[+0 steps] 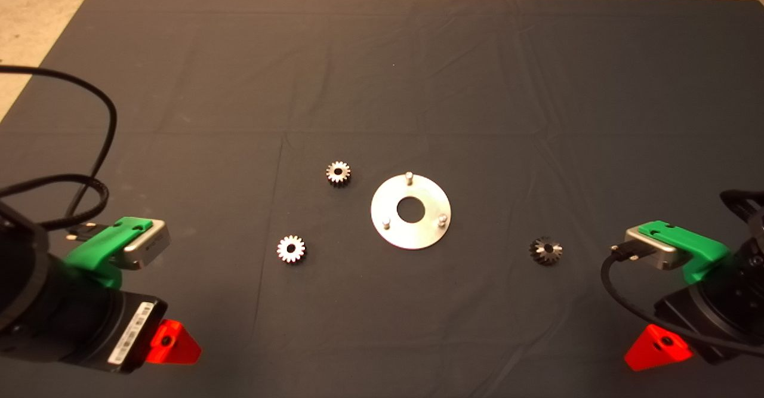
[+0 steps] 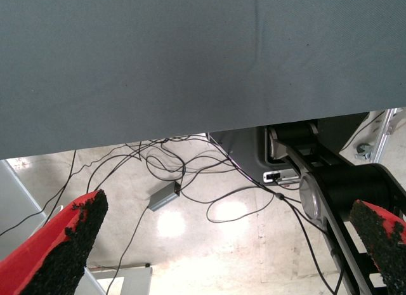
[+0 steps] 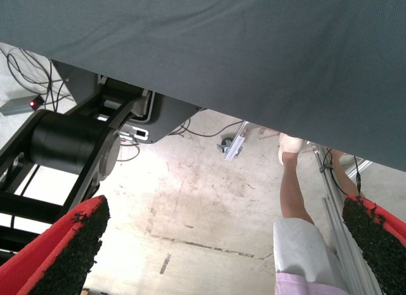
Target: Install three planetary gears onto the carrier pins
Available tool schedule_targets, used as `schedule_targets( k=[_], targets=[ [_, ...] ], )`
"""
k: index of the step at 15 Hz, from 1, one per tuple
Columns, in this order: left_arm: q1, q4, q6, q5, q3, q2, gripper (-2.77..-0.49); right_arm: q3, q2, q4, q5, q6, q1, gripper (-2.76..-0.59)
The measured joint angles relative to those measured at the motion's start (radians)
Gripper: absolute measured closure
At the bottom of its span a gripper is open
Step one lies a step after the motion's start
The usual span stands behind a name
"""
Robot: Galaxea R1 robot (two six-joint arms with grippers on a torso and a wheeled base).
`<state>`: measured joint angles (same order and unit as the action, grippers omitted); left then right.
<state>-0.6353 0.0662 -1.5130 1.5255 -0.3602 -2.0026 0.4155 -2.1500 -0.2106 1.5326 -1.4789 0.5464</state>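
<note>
A flat shiny metal disc [image 1: 391,228] with a large centre hole lies at the mat's middle. Three carrier pins stand on it in a triangle: one at the far side [image 1: 409,176], one at the near left [image 1: 386,223], one at the near right [image 1: 442,219]. All three are bare. Two silver planetary gears lie left of the disc [image 1: 338,173] [image 1: 290,248]. A darker gear [image 1: 545,250] lies to its right. My left gripper [image 2: 222,244] waits open at the lower left edge. My right gripper [image 3: 222,244] waits open at the lower right edge.
The dark mat [image 1: 382,76] has light creases. Past its edge the left wrist view shows cables and a small box [image 2: 163,195] on the floor. The right wrist view shows a person's leg [image 3: 295,193] and a black machine base [image 3: 70,143].
</note>
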Motion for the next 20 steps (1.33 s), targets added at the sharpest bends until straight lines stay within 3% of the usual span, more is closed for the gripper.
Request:
schedule_targets(
  k=[9,11,12,15,17,20],
  targets=[
    [0.0,0.0,0.0,0.0,0.0,-0.003,-2.77,0.0,0.0,0.0,0.001,0.014,0.0,-2.73],
    [0.0,-0.015,-0.001,0.0,-0.004,-0.017,-2.77,0.0,0.0,0.0,0.001,0.015,0.0,-2.73],
    [0.0,-0.039,-0.001,0.0,-0.014,-0.026,-2.77,0.0,0.0,0.0,0.001,0.015,0.0,-2.73],
    [0.0,-0.146,0.009,0.0,-0.102,-0.101,-2.77,0.0,0.0,0.0,0.001,0.016,0.0,-2.73],
    [0.0,-0.176,0.037,0.0,-0.184,-0.172,-2.77,0.0,0.0,0.0,0.001,0.016,0.0,-2.73],
    [0.006,-0.206,0.118,-0.004,-0.368,-0.247,-2.77,0.0,0.003,0.0,0.001,0.016,0.0,-2.73]
  ],
)
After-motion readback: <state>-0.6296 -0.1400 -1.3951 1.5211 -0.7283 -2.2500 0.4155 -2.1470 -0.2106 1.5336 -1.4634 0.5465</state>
